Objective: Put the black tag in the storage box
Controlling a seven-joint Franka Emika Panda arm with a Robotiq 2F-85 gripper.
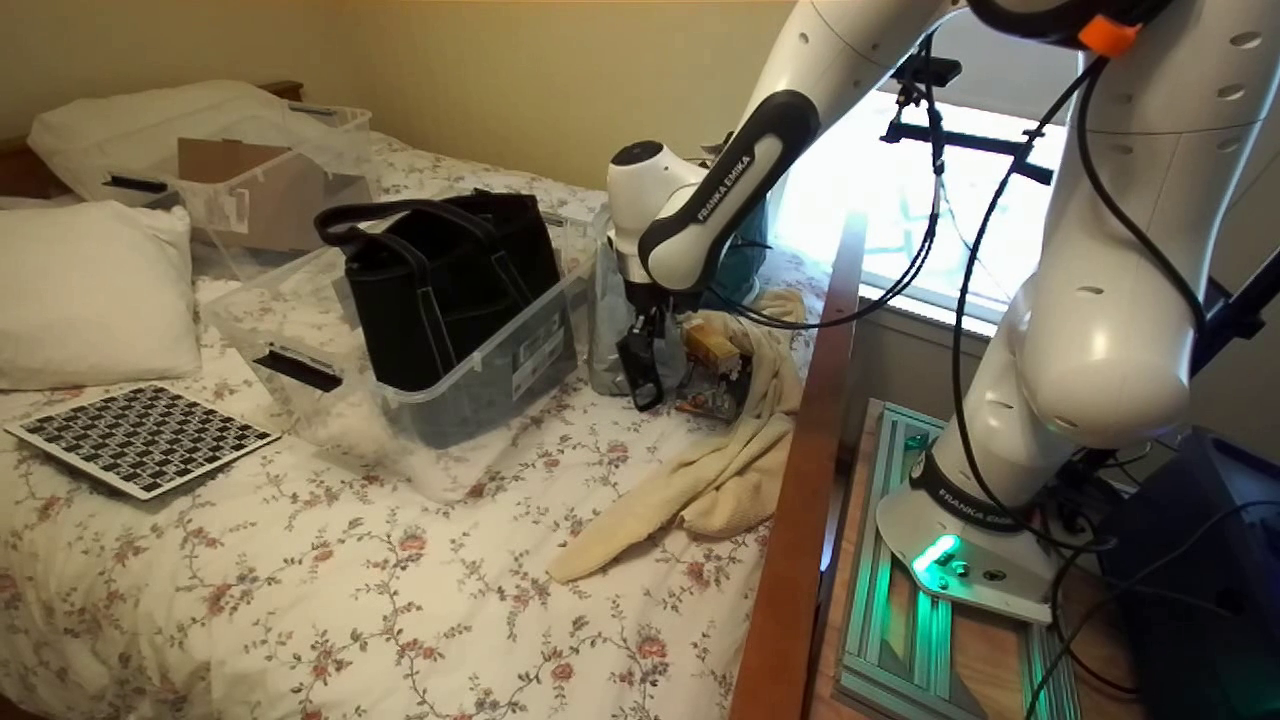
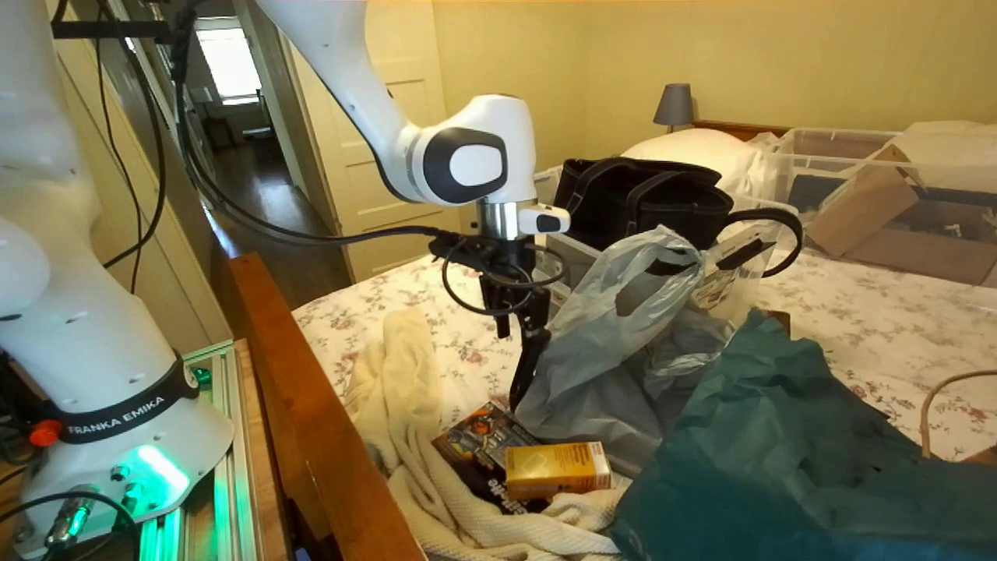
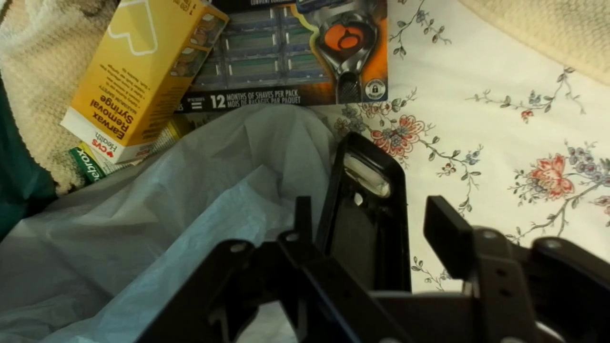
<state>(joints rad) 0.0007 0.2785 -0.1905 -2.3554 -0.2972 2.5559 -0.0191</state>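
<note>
– while an exterior view gives the black tag (image 2: 529, 371) nearly edge-on, what does the wrist view add?
– its broad face, between the parted jaws of the gripper (image 3: 371, 213), beside the plastic bag (image 3: 248, 152); contact is hard to judge.

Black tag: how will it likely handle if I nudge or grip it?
The black tag is probably stiff, given its straight edges and raised rim. Its smooth-looking face may make it slippery. It could tip if nudged, since it stands steeply tilted beside the grey plastic bag.
</note>
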